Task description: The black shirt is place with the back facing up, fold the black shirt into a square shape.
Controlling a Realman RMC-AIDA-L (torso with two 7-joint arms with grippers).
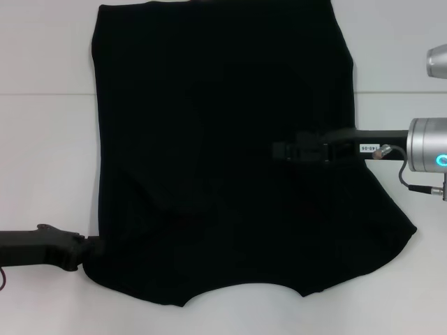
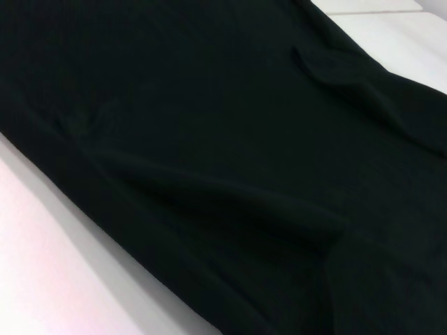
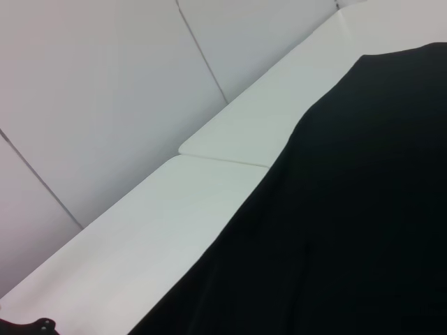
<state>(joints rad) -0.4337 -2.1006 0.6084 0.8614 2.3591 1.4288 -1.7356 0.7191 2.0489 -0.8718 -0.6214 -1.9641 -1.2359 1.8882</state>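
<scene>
Black shirt [image 1: 223,153] hem, left pincer [image 1: 87,249] alongside

Matte black left gripper [image 1: 89,250], blocky and ridged, on a long black arm link. Black right gripper [image 1: 281,150], boxy, behind it a black link bearing a small white label with dark print. Further back a silver cylindrical joint [image 1: 427,153] with a glowing cyan ring and a thin dark cable looping beneath.
</scene>
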